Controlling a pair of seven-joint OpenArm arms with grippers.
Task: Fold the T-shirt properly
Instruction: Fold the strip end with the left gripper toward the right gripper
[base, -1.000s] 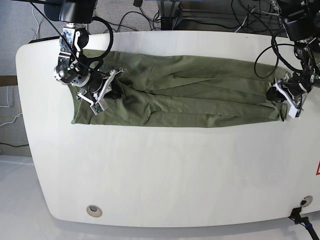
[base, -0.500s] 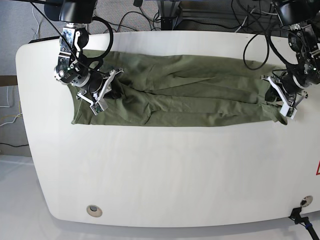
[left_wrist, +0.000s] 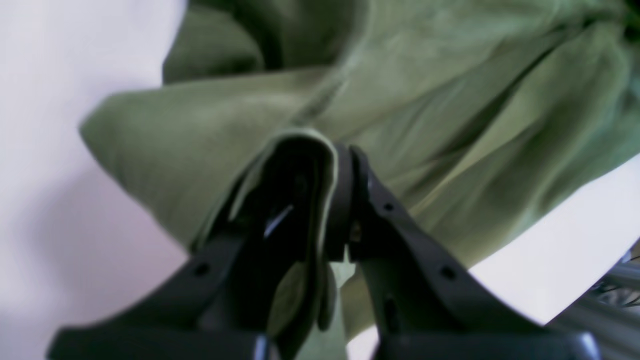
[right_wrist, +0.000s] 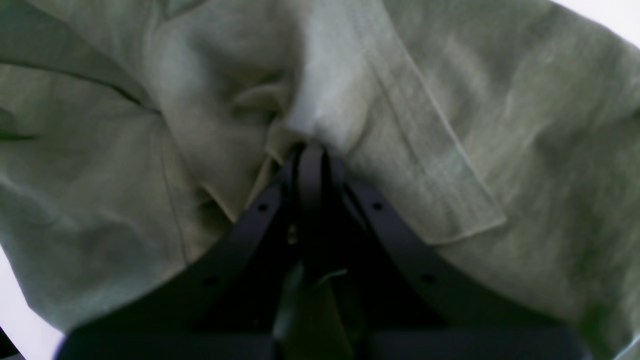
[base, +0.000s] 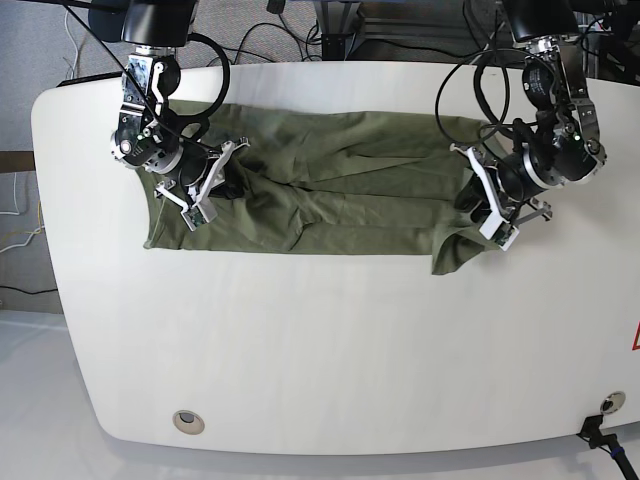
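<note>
The olive-green T-shirt lies as a long band across the back of the white table. My left gripper is shut on the shirt's right end and holds it lifted, doubled back over the band, with a corner drooping to the table. In the left wrist view the gripper pinches a fold of the cloth. My right gripper is shut on the shirt's left end. In the right wrist view the gripper pinches bunched cloth beside a hemmed band.
Cables and arm mounts crowd the table's back edge. A round grommet sits near the front left corner. A black clamp and a red sticker are at the right edge.
My left gripper has carried the shirt's right end leftward, toward the middle of the table, so the band is shorter and doubled at that end. The right arm has stayed put.
</note>
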